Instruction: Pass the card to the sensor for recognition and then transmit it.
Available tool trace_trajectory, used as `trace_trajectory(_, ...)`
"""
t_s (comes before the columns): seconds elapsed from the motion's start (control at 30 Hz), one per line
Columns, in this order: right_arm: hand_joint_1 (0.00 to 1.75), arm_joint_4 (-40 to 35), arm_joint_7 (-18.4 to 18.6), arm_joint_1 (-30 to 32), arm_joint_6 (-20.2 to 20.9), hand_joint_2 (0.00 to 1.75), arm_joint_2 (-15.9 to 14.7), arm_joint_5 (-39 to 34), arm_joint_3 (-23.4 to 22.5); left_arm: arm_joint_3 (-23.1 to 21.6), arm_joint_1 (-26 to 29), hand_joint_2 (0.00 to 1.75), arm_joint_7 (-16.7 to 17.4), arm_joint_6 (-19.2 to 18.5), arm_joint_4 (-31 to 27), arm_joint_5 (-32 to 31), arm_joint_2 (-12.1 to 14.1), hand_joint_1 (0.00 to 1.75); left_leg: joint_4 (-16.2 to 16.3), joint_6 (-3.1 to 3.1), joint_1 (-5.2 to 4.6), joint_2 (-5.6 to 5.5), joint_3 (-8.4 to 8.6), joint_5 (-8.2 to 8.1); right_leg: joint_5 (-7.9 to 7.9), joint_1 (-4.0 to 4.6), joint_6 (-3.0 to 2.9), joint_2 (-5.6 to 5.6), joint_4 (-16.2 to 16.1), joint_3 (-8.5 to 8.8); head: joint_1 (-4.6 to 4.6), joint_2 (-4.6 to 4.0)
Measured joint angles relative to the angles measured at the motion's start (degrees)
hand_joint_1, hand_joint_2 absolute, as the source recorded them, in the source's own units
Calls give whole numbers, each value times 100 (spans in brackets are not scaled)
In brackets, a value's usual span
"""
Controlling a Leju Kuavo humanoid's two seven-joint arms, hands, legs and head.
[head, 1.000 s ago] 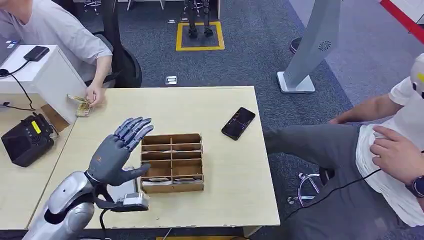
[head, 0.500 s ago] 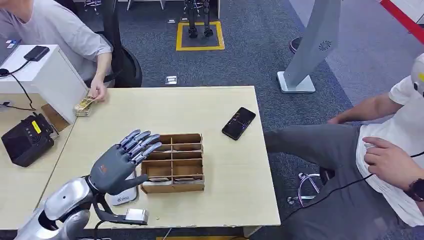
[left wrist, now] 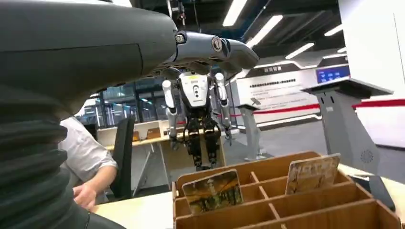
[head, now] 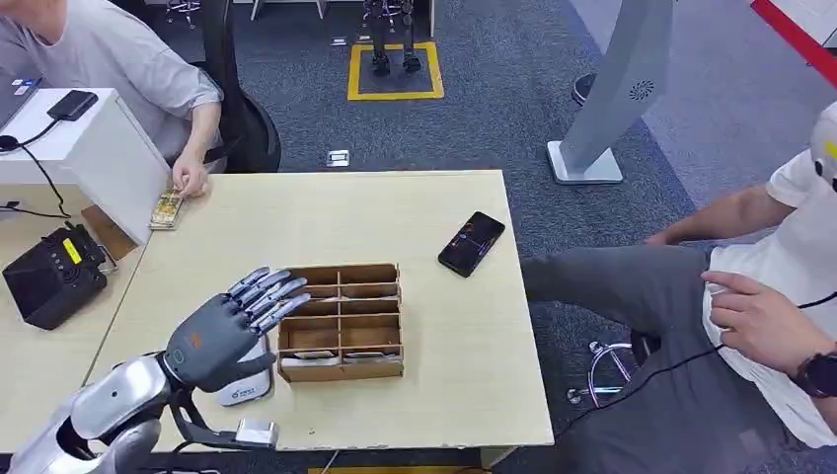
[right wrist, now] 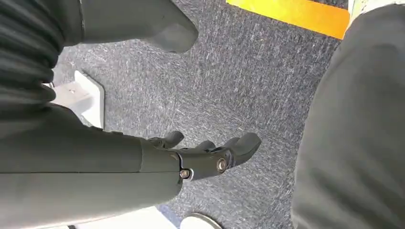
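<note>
Surface (head: 326,212), pale wood, carries everything; two people sit by it, one at the far left corner with a hand (head: 190,181) on a small item at that edge, one off the right side.

Left arm (head: 94,410) comes in over the near left corner; silver, bent at the wrist.

Rack (head: 341,321), a wooden box of open compartments, sits near the middle of the near edge; from the left wrist view two cards stand upright in it, one card (left wrist: 212,191) in a near compartment, a second card (left wrist: 313,172) in a compartment further along; neither is touched.

Left robot hand (head: 225,331) hovers just beside the rack's left wall, released, fingers stretched apart toward the rack and nothing held.

Sensor (head: 240,387), a white pad, lies on the surface under that hand, partly hidden by it, close to the near edge.

Phone (head: 471,243), dark, lies toward the far right corner, well apart from the rack.

Right robot hand (right wrist: 210,155) hangs over grey carpet, fingers loosely apart, holding nothing.

Progress, judged: early; no card is in either robot hand; picking one, presenting it to the sensor and handing it on all remain.
</note>
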Motion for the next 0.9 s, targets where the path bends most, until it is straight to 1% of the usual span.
trace_trajectory(0.17,0,0,-15,-2,2,175,0,20,-20,-26,-1,175,18,-35,0,-4,61,0,0,0,0,0,0,0,0,0,0,0,0,0,-2,0)
trace_trajectory(0.27,0,-2,-15,-2,2,175,0,33,-26,-31,0,175,232,26,4,-158,74,0,0,0,0,0,0,0,0,0,0,-1,0,0,0,0)
trace_trajectory(0.33,0,-2,-13,-2,0,175,2,35,-31,-31,5,175,411,160,26,-223,41,0,0,0,0,0,0,0,0,0,0,-1,0,0,-2,0)
trace_trajectory(0.4,0,-2,-9,0,-6,175,2,35,-41,-31,21,175,570,260,66,-225,-54,0,0,0,-1,-1,0,0,0,0,0,-2,-1,1,-2,0)
trace_trajectory(0.53,0,-2,37,3,-42,175,9,35,-92,-28,47,175,800,240,186,-146,-286,0,0,1,-2,-1,-1,0,0,-1,0,-1,-1,1,-2,0)
trace_trajectory(0.77,0,-2,66,6,-57,175,24,50,-162,17,55,175,949,57,369,37,-529,0,0,0,-2,-1,-1,0,0,0,0,-1,-1,0,0,0)
trace_trajectory(0.9,0,-2,66,9,-59,175,42,70,-197,127,127,175,966,-171,459,368,-688,0,0,0,-1,0,-1,0,0,0,0,0,-1,-1,-2,0)
